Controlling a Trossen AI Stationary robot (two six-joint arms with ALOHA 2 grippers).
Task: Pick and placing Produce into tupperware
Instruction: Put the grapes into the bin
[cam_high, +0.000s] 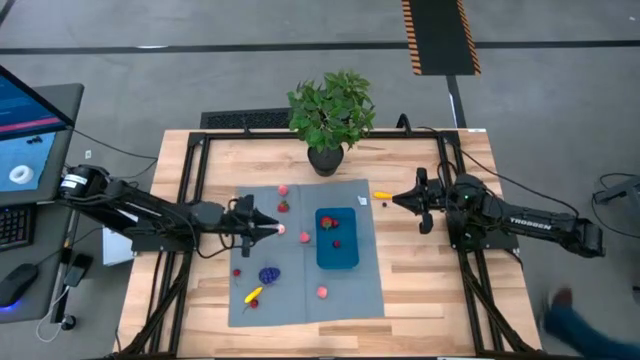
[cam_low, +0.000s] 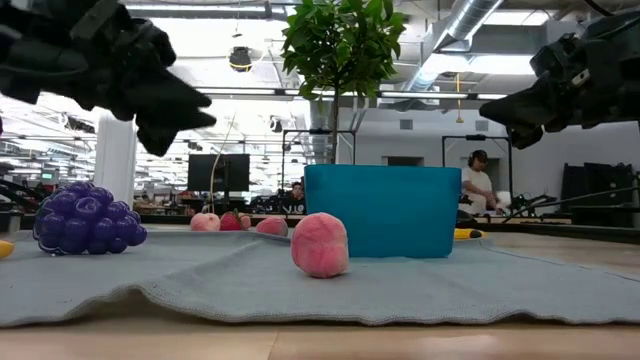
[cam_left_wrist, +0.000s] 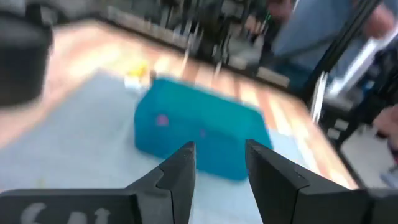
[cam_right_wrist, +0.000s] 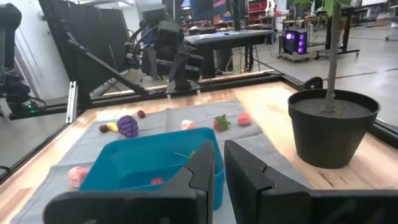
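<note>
The blue tupperware (cam_high: 337, 252) (cam_right_wrist: 118, 171) stands on a grey-blue mat, with small red pieces of produce (cam_high: 328, 222) inside it. More produce lies on the mat: purple grapes (cam_high: 269, 274) (cam_low: 85, 218), a pink peach (cam_high: 322, 292) (cam_low: 320, 245), a strawberry (cam_high: 284, 207), pink pieces (cam_high: 283, 189) (cam_high: 305, 238) and a yellow-and-red piece (cam_high: 252, 296). My left gripper (cam_high: 272, 230) (cam_left_wrist: 219, 155) hovers open and empty above the mat left of the tupperware, pointing at it, a pink piece (cam_high: 281, 229) beside its tips. My right gripper (cam_high: 395, 200) (cam_right_wrist: 219, 155) hangs shut and empty right of the mat.
A potted plant (cam_high: 330, 115) stands at the mat's far edge. A small yellow piece (cam_high: 381, 195) lies on the bare wood right of the mat. A desk with a monitor sits off the table's left side. People show in the room beyond (cam_low: 480, 180).
</note>
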